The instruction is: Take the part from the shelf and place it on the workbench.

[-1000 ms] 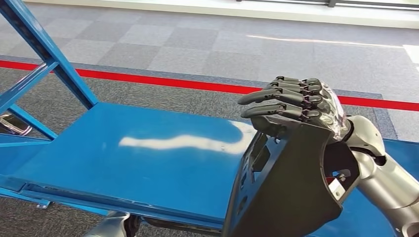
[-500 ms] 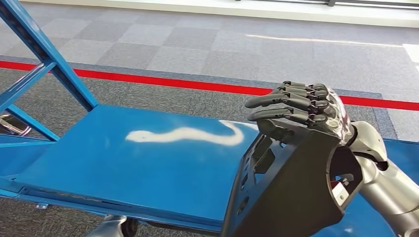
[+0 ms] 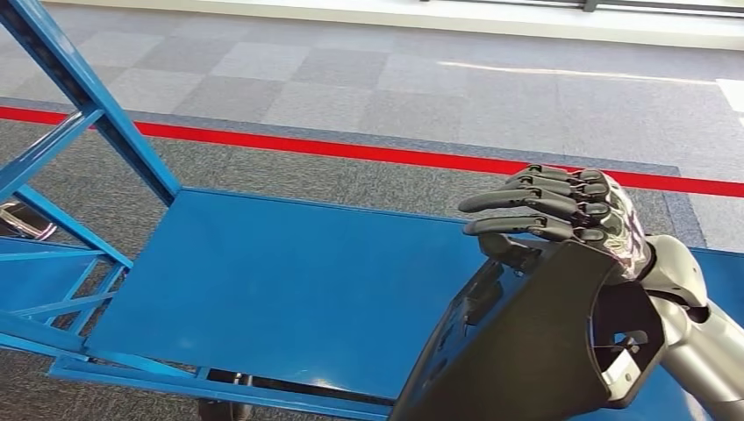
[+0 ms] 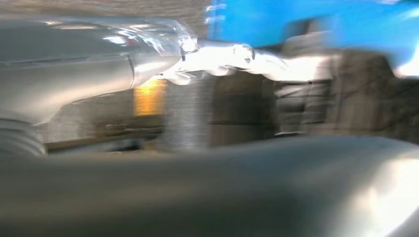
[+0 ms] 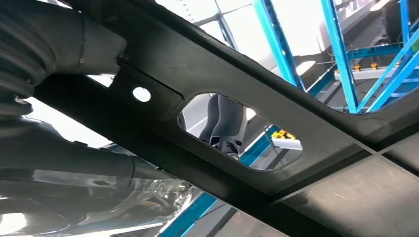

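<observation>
Right hand point(image 3: 570, 215), fingers point(image 3: 509, 200) curled over the top edge of the black part point(image 3: 526, 351), holds it upright above the blue desk's point(image 3: 289, 289) near right corner. Left hand: blurred in wrist view, grip cannot be told. Bare desk surface stretches leftward; red floor line point(image 3: 307, 146) beyond the far edge.

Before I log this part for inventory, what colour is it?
Black, a matte moulded part with cut-outs, held by the right hand. The head view shows it best.

blurred silver arm point(image 4: 148, 59), blue surface point(image 4: 316, 19)
</observation>
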Available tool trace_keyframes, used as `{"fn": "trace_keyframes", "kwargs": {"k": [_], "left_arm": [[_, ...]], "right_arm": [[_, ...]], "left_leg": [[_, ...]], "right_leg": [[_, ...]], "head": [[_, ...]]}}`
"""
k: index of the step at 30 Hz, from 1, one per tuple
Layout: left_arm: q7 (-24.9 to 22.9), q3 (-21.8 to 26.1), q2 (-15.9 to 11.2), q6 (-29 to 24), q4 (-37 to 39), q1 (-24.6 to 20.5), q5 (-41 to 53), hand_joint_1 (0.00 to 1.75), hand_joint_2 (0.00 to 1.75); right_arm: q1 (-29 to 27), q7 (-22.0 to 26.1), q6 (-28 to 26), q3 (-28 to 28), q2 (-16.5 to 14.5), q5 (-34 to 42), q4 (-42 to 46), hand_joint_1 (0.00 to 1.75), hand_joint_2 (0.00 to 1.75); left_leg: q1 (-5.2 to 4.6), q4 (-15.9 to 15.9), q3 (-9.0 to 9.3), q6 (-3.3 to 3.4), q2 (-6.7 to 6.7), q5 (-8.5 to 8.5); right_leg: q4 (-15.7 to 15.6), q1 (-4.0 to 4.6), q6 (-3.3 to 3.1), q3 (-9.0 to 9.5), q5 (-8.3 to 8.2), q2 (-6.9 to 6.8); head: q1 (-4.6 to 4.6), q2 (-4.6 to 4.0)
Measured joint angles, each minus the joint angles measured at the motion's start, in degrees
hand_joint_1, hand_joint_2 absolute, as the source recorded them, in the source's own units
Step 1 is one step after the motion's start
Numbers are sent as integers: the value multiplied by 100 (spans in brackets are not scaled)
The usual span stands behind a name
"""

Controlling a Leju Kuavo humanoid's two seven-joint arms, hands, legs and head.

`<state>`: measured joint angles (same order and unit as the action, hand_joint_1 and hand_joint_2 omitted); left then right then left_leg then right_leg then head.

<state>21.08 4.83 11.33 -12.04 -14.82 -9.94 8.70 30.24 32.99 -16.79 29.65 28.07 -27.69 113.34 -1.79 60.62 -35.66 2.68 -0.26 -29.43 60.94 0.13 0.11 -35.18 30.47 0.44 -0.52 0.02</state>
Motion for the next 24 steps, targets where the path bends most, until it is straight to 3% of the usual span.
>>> {"fn": "trace_keyframes", "kwargs": {"k": [9, 24], "left_arm": [[-308, -324, -60, 83, 113, 260, 206, 0, 0], [-333, -494, -64, 242, 134, 245, 272, 0, 0]], "right_arm": [[-205, -40, -20, -141, 234, -40, 242, 175, 175], [-323, -115, 68, -283, 480, -68, 508, 175, 175]], "left_leg": [[-1, 0, 12, 0, -1, 1], [0, -1, 21, 0, -1, 1]], "right_leg": [[-1, -1, -1, 14, -1, -12], [-1, 0, -1, 22, -1, -12]], "head": [[0, 1], [0, 0]]}}
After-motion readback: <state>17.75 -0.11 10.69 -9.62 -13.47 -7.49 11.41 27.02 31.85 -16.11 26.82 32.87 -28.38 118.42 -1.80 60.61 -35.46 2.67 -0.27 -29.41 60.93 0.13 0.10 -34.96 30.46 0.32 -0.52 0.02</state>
